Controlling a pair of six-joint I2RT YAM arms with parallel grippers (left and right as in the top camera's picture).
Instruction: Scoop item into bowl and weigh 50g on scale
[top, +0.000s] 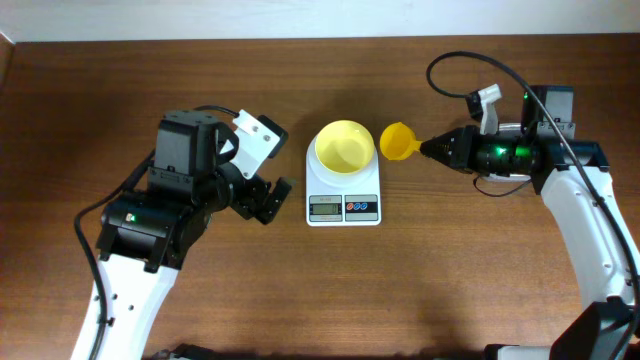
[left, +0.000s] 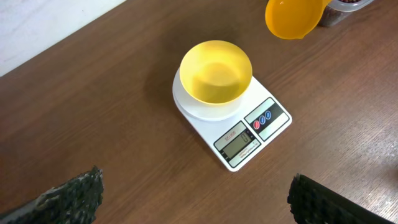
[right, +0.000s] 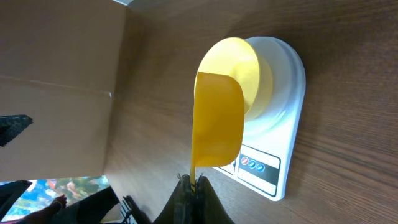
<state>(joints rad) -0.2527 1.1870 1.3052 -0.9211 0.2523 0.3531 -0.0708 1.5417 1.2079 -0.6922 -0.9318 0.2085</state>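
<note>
The pale yellow bowl (top: 345, 146) (left: 216, 71) (right: 244, 62) stands on the white scale (top: 343, 205) (left: 258, 134) (right: 283, 124), and no beans show inside it. My right gripper (top: 424, 148) (right: 193, 182) is shut on the thin handle of a yellow scoop (top: 397, 141) (right: 216, 121) (left: 292, 17), which hovers just right of the bowl's rim. My left gripper (top: 266, 200) (left: 194, 190) hangs open to the left of the scale, nothing between its fingers (left: 74, 196). The item shows only as a dark red sliver (left: 352, 2) at the top edge of the left wrist view.
A clear tub (left: 336, 14) peeks in behind the scoop at the top right of the left wrist view. Brown wooden table (top: 450, 290) runs all around the scale. A pale wall (top: 300, 15) borders the far edge.
</note>
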